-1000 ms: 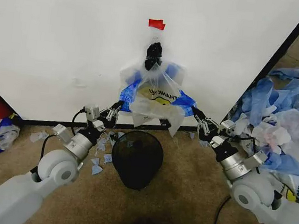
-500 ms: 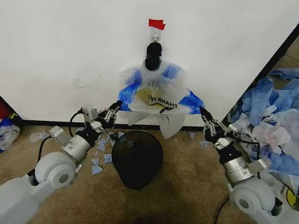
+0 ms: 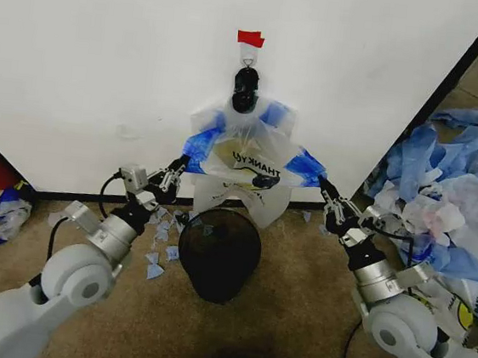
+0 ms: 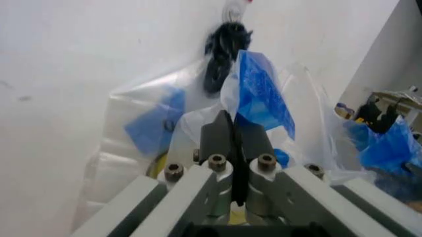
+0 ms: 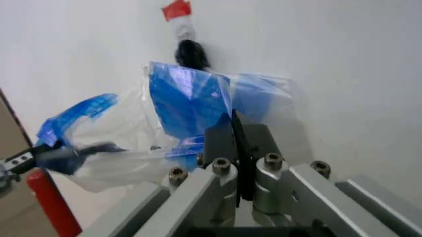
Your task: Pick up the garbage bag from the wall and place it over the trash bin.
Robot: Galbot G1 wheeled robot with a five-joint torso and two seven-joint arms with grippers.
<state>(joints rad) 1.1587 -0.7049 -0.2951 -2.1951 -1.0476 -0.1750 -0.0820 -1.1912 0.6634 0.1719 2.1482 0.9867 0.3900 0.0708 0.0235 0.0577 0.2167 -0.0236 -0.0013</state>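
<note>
Garbage bag (image 3: 245, 158) hangs from black clip (image 3: 246, 88) on wall (image 3: 107, 54), below red tape (image 3: 250, 37), directly above trash bin (image 3: 219, 254). Head view: left gripper (image 3: 174, 172) pinches one blue handle at bag's edge; right gripper (image 3: 327, 191) pinches the opposite handle. Both pull outward, so the mouth spreads wide between them, likely to open it enough to fit over the bin's rim. Bag looks thin, translucent white, crumpled, with part of the yellow print and "THANK YOU" lettering showing. Top is not yet free of the clip. Left wrist view: fingers (image 4: 247, 140) pressed together on a fold of blue plastic, which stands up just beyond the tips; clip sits farther ahead against wall. Right wrist view: fingers (image 5: 218, 138) likewise closed on blue handle film rising ahead of them; the other gripper sits far across, holding its stretched handle.
</note>
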